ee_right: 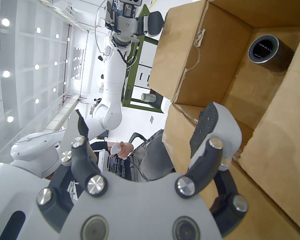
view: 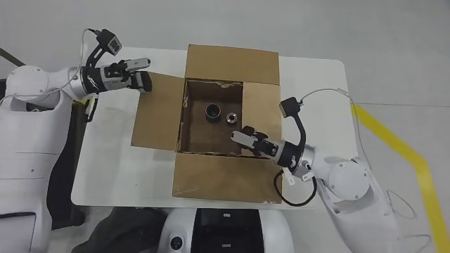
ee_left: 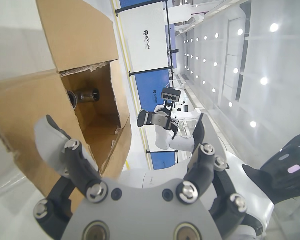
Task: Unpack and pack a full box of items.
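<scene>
- Centrally on the white tabletop sits a brown cardboard box with all 4 flaps folded outward.
- On the box floor, toward the far wall, a dark hollow metal cylinder stands on end with its opening facing up.
- Just beside the cylinder, on the right arm's side, lies a small silvery metal ring.
- At the box's left flap, the left hand hangs above the flap's outer edge; its fingers are spread wide and hold nothing.
- Over the near-right corner of the box opening, the right hand points toward the box's inside; its fingers are likewise spread and empty, well short of the cylinder and the ring.
</scene>
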